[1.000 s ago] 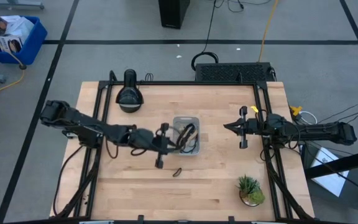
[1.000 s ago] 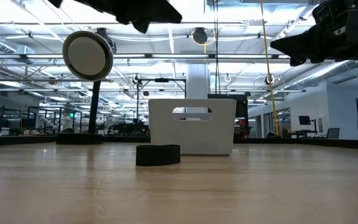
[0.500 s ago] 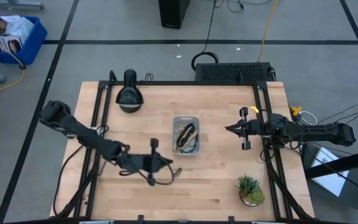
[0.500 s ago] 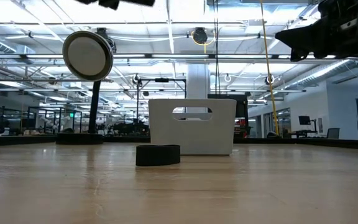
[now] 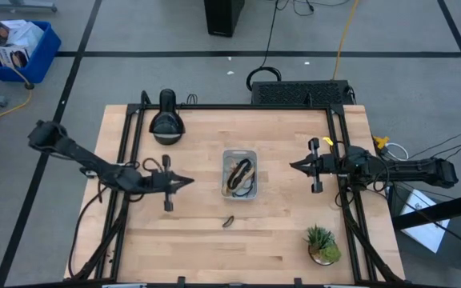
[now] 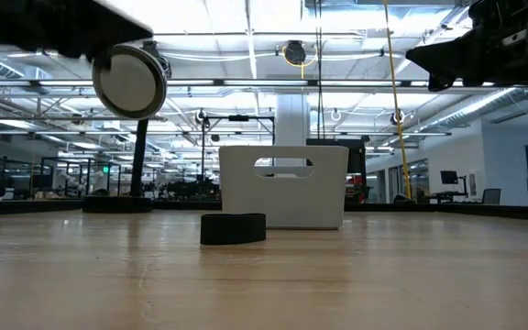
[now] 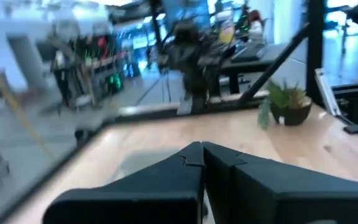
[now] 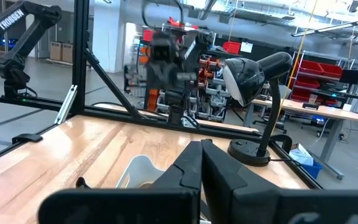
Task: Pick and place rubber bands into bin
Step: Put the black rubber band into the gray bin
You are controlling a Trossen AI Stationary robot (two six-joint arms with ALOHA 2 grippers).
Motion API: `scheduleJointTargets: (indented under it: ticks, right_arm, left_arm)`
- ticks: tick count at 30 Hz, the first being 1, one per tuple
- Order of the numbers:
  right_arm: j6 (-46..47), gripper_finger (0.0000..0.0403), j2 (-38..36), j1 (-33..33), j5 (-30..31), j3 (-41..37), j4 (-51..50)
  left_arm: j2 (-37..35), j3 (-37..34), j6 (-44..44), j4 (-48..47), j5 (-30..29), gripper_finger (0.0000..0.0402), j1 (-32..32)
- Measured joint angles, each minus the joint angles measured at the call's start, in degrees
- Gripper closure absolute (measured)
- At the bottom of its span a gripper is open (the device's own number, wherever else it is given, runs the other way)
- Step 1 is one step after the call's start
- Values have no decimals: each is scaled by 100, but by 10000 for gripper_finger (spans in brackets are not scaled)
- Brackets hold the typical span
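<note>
The bin (image 5: 239, 174), a small pale tray, stands mid-table with several dark and tan rubber bands (image 5: 241, 176) lying in it. One dark rubber band (image 5: 228, 221) lies on the table nearer the front edge; the low view shows it in front of the bin (image 6: 233, 228). My left gripper (image 5: 187, 182) is shut and empty above the table, left of the bin, pointing at it. My right gripper (image 5: 293, 166) is shut and empty above the table, right of the bin, pointing at it. Each wrist view shows its own fingers closed together (image 7: 202, 149) (image 8: 201, 146).
A black desk lamp (image 5: 167, 122) stands at the table's far left. A small potted plant (image 5: 322, 244) stands at the near right corner. Bare wood lies between the bin and each gripper. Black frame rails (image 5: 131, 152) run along both table sides.
My left gripper has left the bin's left side, swung toward the table's near edge close to the loose band, then drawn back toward the left edge. It now hangs left of the bin. The bands and the bin have kept still.
</note>
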Motion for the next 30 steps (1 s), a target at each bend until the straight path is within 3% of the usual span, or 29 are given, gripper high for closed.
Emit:
scheduleJointTargets:
  ticks: [3,8,17,22,26,30]
  right_arm:
    - [-4,403,0,0,4,0,2]
    - [-15,403,0,0,8,0,4]
    - [-3,403,0,0,15,0,-57]
    - [21,403,0,0,16,0,-118]
    - [24,403,0,0,17,0,-136]
    - [46,403,0,0,17,0,-193]
  left_arm:
    - [-33,-398,-654,94,78,400,105]
    - [497,-286,-1425,58,447,400,87]
    - [2629,1358,-2865,-848,715,387,-164]
    - [3582,2619,-3420,-2041,1126,328,-287]
    - [4176,3447,-3535,-3003,1195,256,-333]
    - [4641,3920,-3531,-3391,1341,181,-294]
